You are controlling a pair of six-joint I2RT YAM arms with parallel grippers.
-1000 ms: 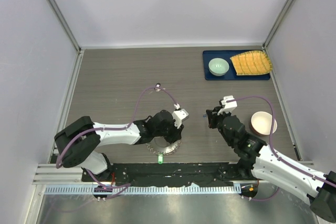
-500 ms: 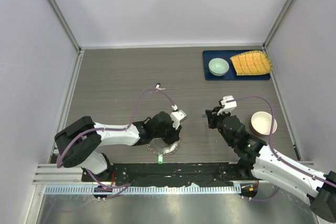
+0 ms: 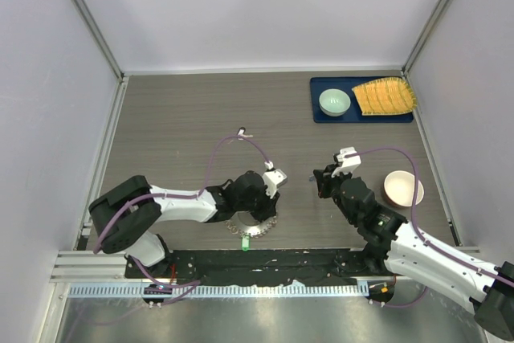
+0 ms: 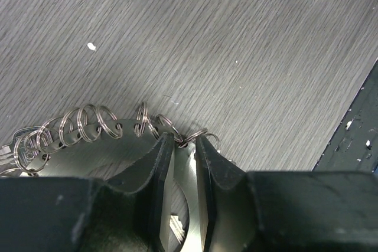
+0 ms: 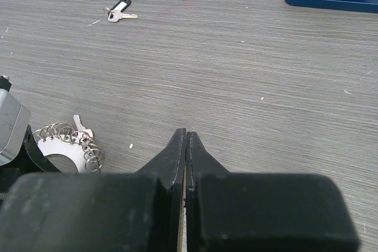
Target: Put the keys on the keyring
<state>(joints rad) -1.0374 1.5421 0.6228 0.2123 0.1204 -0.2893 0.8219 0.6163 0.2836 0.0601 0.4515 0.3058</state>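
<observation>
Left wrist: left gripper [image 4: 184, 140] jaws narrowly apart at keyring [image 4: 82, 146] rim (grasping or not, cannot tell). Right gripper [image 5: 185, 134] clenched, empty, right of keyring.

Not much moved, honestly. The left arm [image 3: 189, 201] did all of it. Its wrist slid back a touch toward the near edge of the worktop [image 3: 177, 118] and slightly left, so it ended up sitting lower over the keyring [image 3: 259, 229]. The white block [image 3: 275, 176] on that wrist drifted the same way with it. The bulky joint down by the arm's base nudged a hair right and away from the near edge. Most of that shift came in the first half second, and after that it barely crept. Couldn't tell whether the keyring itself budged under there.
</observation>
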